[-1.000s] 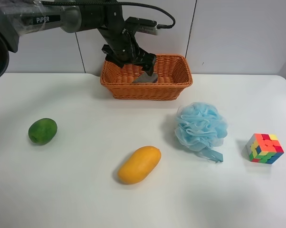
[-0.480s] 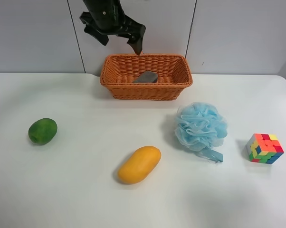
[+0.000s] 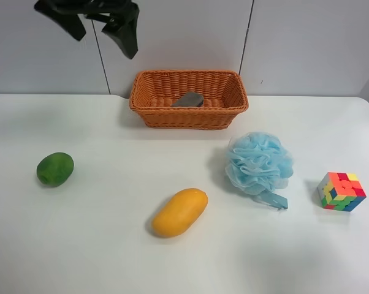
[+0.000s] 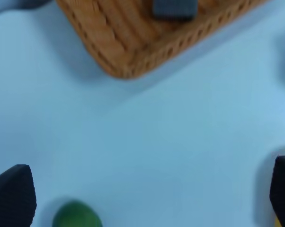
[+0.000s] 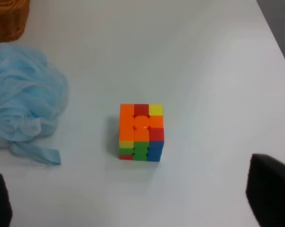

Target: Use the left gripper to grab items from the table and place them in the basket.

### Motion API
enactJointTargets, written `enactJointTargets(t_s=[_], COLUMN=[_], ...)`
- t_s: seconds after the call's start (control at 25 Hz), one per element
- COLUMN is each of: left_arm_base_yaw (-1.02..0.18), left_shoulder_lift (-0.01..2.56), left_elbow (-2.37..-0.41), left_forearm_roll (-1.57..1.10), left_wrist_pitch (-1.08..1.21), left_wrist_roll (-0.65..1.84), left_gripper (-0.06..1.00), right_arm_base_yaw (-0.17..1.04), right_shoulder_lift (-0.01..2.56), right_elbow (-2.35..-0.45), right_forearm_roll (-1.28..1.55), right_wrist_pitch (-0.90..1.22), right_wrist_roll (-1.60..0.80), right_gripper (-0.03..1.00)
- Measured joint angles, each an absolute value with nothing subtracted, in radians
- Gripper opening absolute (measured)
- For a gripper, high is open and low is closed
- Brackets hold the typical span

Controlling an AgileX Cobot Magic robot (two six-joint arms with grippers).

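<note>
My left gripper (image 3: 100, 26) hangs open and empty high above the table (image 3: 111, 257), up and to the left of the wicker basket (image 3: 187, 116). The grey-topped eraser block (image 3: 187, 99) lies inside the basket. In the left wrist view the fingertips (image 4: 12, 196) frame the bare table, with the basket (image 4: 128, 42), the eraser block (image 4: 174, 7) and the green mango (image 4: 76, 215). The green mango (image 3: 55, 168), yellow mango (image 3: 179, 212), blue pouf (image 3: 258, 163) and multicoloured cube (image 3: 341, 191) lie on the table. My right gripper (image 5: 133, 201) is open off to the side.
The wall stands right behind the basket. In the right wrist view the pouf (image 5: 22, 109) lies beside the cube, a basket corner (image 5: 7, 19) shows at one corner, and the table's edge (image 5: 275, 38) runs across another.
The left gripper has risen out of the basket, leaving the eraser block inside, and has swung up and to the left in the exterior view. The other items have not moved.
</note>
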State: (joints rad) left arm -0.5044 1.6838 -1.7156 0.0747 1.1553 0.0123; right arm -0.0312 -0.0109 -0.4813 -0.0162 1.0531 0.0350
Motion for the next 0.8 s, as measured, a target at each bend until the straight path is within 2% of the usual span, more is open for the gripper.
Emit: enactJointTargets(t_s=[0.36, 0.52, 0.8], left_arm_base_yaw=[-0.504, -0.504, -0.498], left_shoulder_lift=[1.122, 0.898, 0.617], left_elbow=[-1.100, -0.933, -0.756], left_forearm_roll=[0.028, 0.014, 0.016], left_wrist_pitch=[1.037, 1.059, 1.071], left_wrist_roll=[-0.037, -0.041, -0.044], left_gripper=[0.99, 0.99, 0.99], right_arm_base_yaw=[-0.031, -0.031, -0.031], right_shoulder_lift=[-0.011, -0.011, -0.011], right_elbow=[-0.481, -0.481, -0.481], right_forearm_roll=[-0.016, -0.016, -0.016], right_wrist_pitch=[1.053, 1.053, 1.053], right_wrist_roll=[0.035, 0.035, 0.035], right_gripper=[0.99, 0.99, 0.99])
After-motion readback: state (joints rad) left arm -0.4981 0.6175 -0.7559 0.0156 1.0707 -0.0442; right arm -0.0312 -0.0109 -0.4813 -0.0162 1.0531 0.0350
